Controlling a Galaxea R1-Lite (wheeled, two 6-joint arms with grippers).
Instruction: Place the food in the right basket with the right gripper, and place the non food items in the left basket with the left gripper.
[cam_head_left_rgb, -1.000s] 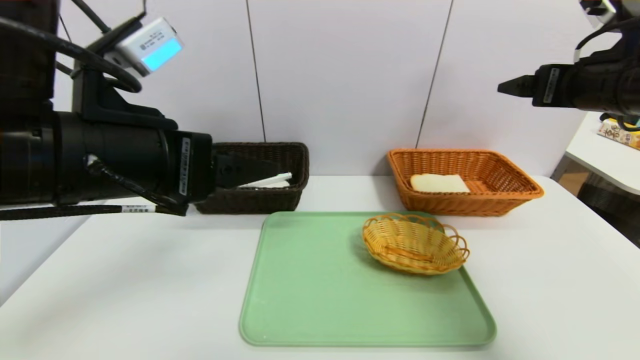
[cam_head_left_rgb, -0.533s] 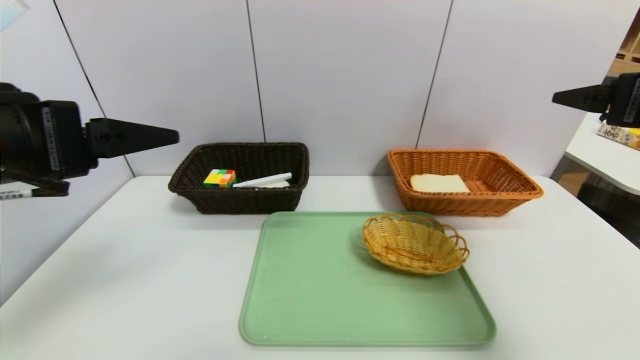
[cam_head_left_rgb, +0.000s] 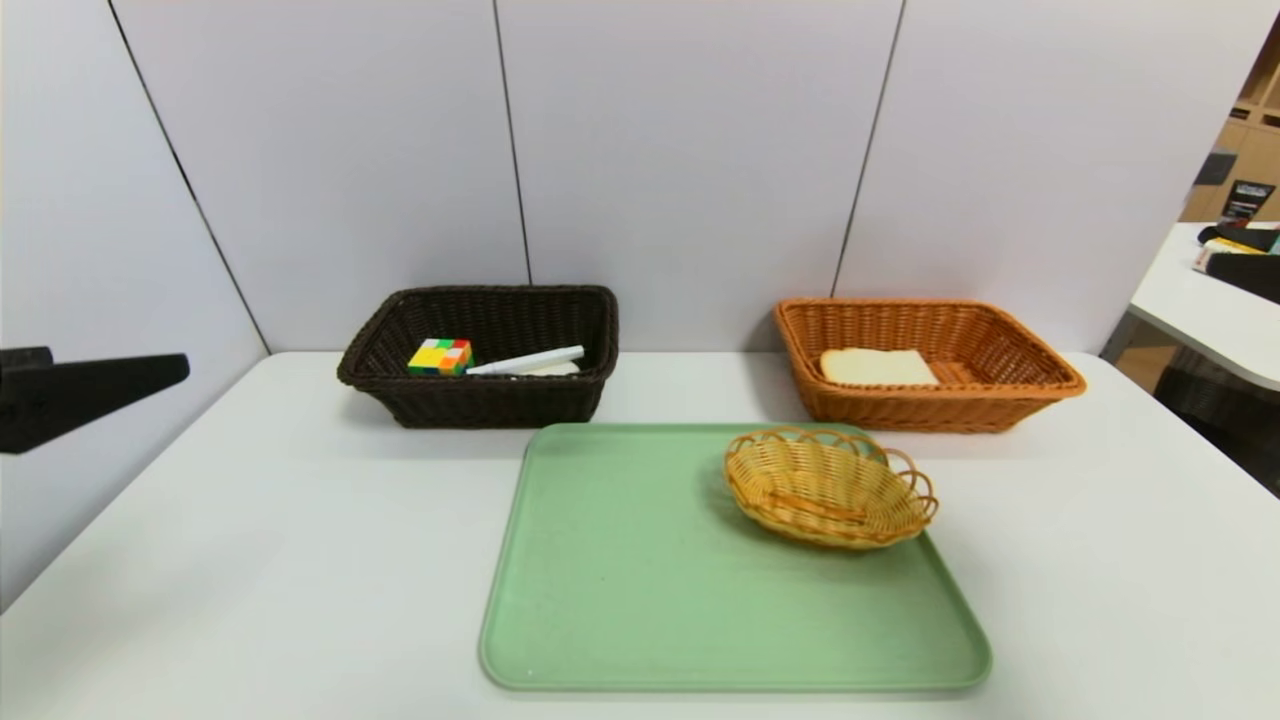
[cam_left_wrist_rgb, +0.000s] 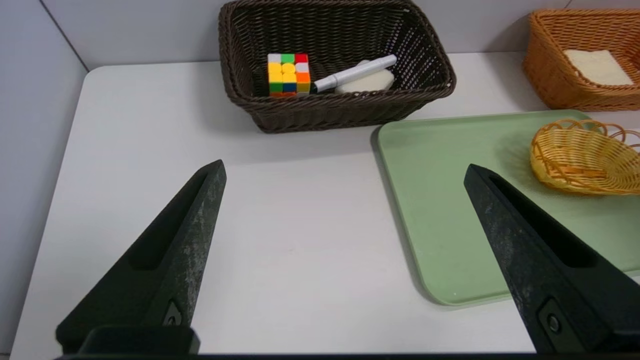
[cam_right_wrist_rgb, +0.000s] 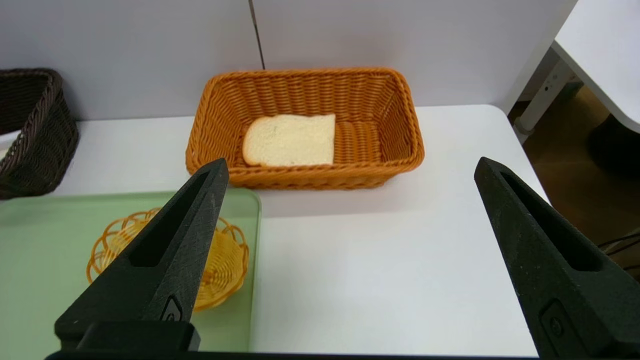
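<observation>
Both arms have withdrawn; your left gripper (cam_left_wrist_rgb: 342, 172) and right gripper (cam_right_wrist_rgb: 350, 167) gape wide, empty. Sorting looks finished: green plastic tray (cam_head_left_rgb: 640, 600) bare but for the small yellow wicker basket.

Brown basket (cam_head_left_rgb: 480, 400), orange basket (cam_head_left_rgb: 930, 400), green tray (cam_head_left_rgb: 640, 600)

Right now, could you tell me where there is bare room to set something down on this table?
The green tray is bare left of and in front of the small yellow wicker basket. White tabletop lies open left of the tray. The dark basket is crowded: puzzle cube, marker. The orange basket has room beside the bread slice.
</observation>
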